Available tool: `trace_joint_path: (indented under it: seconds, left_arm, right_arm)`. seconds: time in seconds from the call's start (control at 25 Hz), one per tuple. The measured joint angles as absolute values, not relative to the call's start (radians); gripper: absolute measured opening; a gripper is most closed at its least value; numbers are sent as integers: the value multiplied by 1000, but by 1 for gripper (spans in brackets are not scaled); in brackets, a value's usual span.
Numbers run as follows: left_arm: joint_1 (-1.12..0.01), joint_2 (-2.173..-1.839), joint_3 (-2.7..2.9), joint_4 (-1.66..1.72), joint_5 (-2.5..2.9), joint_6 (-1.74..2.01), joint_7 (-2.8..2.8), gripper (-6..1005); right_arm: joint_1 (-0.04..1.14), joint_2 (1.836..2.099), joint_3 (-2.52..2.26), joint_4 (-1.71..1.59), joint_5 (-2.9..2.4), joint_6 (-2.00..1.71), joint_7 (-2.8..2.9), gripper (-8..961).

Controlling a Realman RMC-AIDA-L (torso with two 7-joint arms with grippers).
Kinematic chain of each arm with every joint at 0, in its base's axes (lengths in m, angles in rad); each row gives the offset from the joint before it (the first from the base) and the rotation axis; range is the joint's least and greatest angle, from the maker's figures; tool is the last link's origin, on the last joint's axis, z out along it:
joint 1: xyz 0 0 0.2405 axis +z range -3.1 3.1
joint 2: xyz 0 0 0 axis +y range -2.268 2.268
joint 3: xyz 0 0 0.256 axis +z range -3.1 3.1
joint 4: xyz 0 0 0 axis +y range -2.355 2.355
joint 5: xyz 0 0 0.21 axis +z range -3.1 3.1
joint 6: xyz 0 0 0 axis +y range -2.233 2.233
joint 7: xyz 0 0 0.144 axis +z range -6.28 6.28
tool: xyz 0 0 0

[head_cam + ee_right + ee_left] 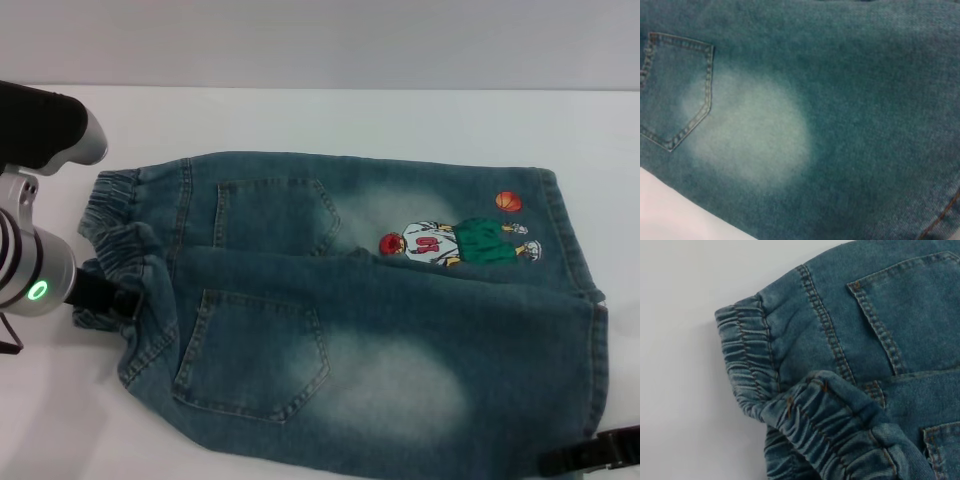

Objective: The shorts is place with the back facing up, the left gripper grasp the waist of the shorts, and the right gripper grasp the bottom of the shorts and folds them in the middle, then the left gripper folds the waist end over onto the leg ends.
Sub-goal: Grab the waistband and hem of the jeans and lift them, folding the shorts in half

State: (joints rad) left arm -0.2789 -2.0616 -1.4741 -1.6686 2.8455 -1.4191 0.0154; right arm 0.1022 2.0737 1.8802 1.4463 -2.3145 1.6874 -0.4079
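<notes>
Lying back-up on the white table (300, 120), the shorts (400, 330) have their waist (118, 262) met by the left gripper (100, 295), fingers closed on it, the right gripper (595, 452) at the near-right hem.

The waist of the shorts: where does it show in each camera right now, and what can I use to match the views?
Head view: the waist lies at the shorts' left end, bunched beside the left claw.
Left wrist view: the waist runs down the middle, its nearer part folded over.
Right wrist view: not in it.
Shared landmark: the near back pocket.
</notes>
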Motion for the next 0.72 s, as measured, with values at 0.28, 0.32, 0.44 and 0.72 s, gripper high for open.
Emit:
trace_joint_path:
  seconds: [0.28,0.32,0.44,0.72]
  left_arm:
    - [-279,-2060,-1476,-1668,2845,-1419,15,122]
    - [-279,-2060,-1478,-1667,2845,-1419,15,121]
    - [-279,-2060,-1481,-1665,2845,-1419,15,121]
    - [-282,-2060,-1482,-1657,2846,-1416,16,123]
  right_arm:
    - [113,2070,1889,1459,-2284,1706,-401,690]
    - [117,2069,1889,1461,-2283,1708,-400,690]
    - [123,2069,1884,1473,-2282,1713,-396,690]
    - [130,2069,1886,1479,-2286,1713,-392,689]
